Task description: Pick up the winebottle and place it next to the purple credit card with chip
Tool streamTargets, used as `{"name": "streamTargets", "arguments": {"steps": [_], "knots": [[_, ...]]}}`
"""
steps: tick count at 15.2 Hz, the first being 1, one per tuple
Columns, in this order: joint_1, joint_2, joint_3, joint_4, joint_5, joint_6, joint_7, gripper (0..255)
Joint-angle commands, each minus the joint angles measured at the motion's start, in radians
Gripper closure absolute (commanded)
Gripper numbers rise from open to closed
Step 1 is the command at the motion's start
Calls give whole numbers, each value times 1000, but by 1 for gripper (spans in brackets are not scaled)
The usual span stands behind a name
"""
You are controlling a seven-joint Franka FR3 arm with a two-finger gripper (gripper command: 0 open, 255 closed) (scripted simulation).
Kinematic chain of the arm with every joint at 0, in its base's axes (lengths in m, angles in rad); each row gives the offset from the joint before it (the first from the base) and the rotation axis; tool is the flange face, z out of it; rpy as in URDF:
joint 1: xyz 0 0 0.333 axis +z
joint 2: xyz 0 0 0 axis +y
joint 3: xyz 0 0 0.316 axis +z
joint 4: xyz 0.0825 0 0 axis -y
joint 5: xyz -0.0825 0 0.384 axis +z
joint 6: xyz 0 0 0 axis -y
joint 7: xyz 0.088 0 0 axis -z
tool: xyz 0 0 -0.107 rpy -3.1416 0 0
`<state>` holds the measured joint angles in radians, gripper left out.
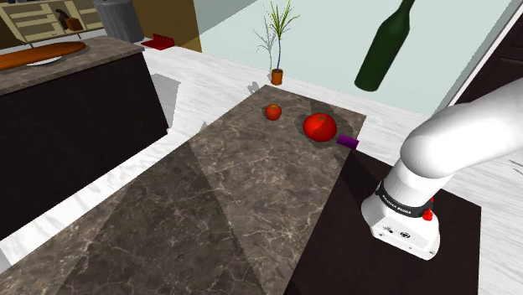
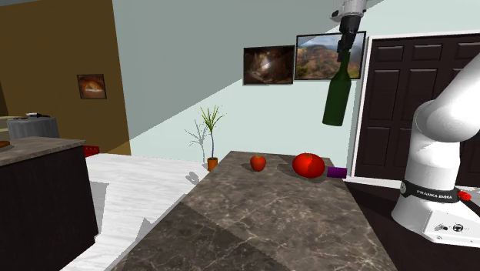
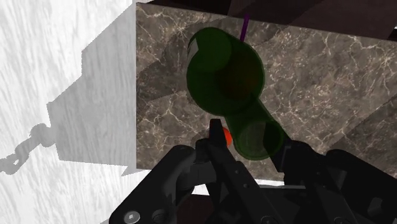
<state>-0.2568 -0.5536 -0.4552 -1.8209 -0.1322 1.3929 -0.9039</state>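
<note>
Claw (image 2: pixel 345 48) tight on neck of green bottle (image 1: pixel 381 50), high over counter (image 1: pixel 235 193); red fruit (image 1: pixel 319 126) beside purple card (image 1: pixel 348 142).

The arm (image 1: pixel 457 138) is showing rounded white shells, a black band (image 1: pixel 406 201) with white lettering is ringing one joint beside a red button (image 1: pixel 427 215), and the black gripper (image 3: pixel 248 137) is showing small screws (image 3: pixel 132 217).
</note>
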Motion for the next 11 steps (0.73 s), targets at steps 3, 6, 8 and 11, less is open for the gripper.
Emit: {"name": "streamTargets", "arguments": {"steps": [3, 6, 8, 11], "knots": [[-8, -28, 0, -77, -10, 51, 3, 255], [-13, -47, -1, -133, -17, 89, 5, 255], [-17, -59, -2, -170, -21, 114, 6, 255], [-22, -74, -5, -222, -28, 151, 7, 255]]}}
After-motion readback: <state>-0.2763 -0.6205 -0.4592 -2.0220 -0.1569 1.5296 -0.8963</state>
